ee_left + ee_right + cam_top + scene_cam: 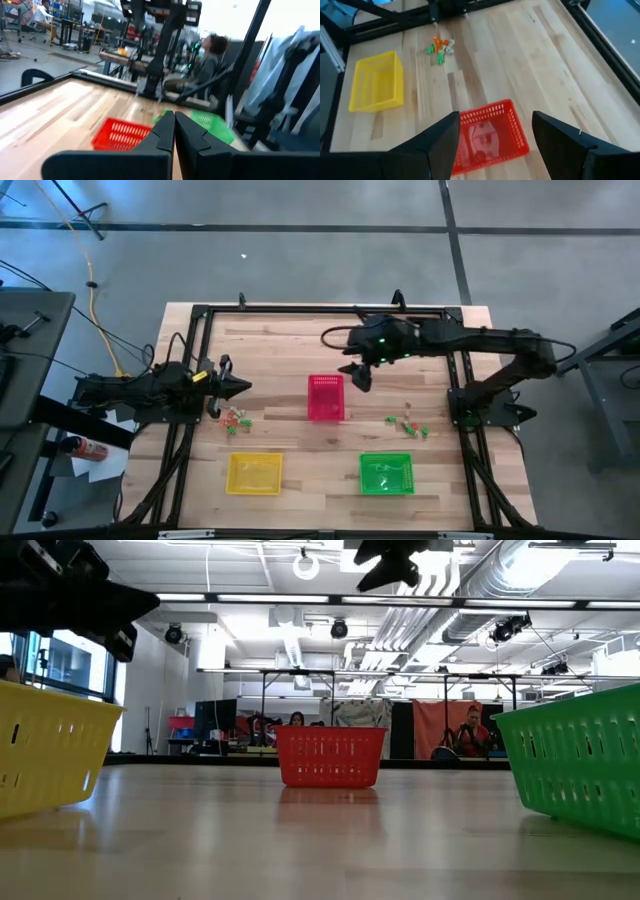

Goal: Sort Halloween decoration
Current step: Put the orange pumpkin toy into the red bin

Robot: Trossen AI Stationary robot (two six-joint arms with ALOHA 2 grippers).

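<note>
right wrist view: trinkets [479, 156] near yellow basket.

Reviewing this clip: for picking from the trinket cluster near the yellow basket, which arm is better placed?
Left. Its shut pincer sits just beside that cluster, while the right pincer, open, hangs by the red basket, farther away.

- High view: overhead, straight down, whole table [300, 340].
- Low view: tabletop level, facing the room.
- Wrist views: each looks past its own fingers.
- All four share the red basket [325, 397].
</note>
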